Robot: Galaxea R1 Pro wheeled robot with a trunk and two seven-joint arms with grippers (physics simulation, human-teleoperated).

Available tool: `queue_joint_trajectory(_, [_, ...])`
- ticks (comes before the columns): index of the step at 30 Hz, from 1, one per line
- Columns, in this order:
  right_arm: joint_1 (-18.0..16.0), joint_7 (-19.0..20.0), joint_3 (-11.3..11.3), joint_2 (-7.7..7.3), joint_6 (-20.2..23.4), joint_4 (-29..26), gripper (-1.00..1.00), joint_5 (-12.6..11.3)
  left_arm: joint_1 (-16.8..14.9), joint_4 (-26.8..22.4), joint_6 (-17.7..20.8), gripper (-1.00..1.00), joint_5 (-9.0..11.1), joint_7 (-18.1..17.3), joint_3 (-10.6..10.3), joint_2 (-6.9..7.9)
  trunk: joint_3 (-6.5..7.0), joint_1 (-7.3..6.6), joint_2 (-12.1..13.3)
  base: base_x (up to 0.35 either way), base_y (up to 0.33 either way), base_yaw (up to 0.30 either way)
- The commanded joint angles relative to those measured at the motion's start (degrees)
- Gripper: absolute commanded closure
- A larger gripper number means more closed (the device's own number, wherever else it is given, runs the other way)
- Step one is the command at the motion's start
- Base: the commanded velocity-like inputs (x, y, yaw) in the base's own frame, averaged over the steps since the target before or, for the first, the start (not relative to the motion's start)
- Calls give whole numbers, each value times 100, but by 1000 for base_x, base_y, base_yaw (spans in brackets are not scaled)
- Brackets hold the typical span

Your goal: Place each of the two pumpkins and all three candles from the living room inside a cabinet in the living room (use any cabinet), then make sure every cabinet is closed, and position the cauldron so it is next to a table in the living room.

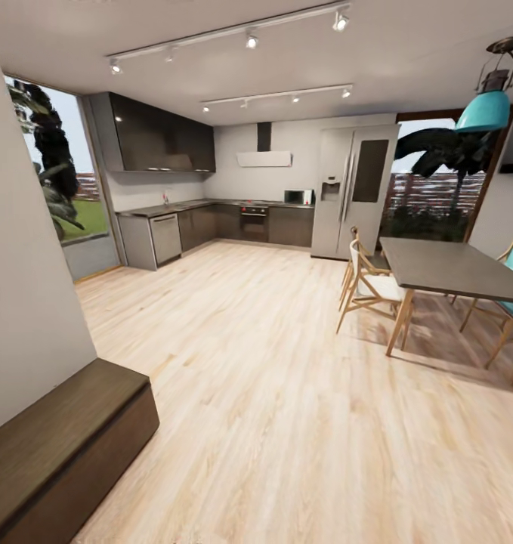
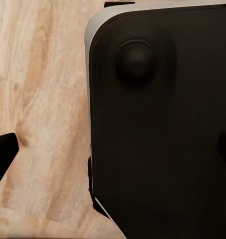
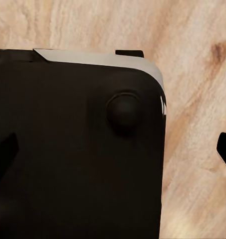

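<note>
A long dark-brown cabinet sits at the lower left of the head view, closed, against a pale wall. Light wood floor runs to a kitchen. A dining table stands right. Whether either claw is open, I cannot tell.

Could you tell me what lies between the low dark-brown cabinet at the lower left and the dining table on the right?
In the head view, only bare light wood floor lies between the cabinet and the dining table; the wooden chairs stand close against the table.
</note>
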Motion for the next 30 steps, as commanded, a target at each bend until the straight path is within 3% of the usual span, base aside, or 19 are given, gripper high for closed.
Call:
queue_joint_trajectory(1, [-3,-2,3,0,-60,6,-100,5,4,-13,5,-100,2,2,-3,0,-5,0,-2,0,0,274])
queue_joint_trajectory(30, [0,-9,-31,8,-694,64,-100,-55,4,-13,4,-100,2,2,-3,0,-5,0,-2,0,0,274])
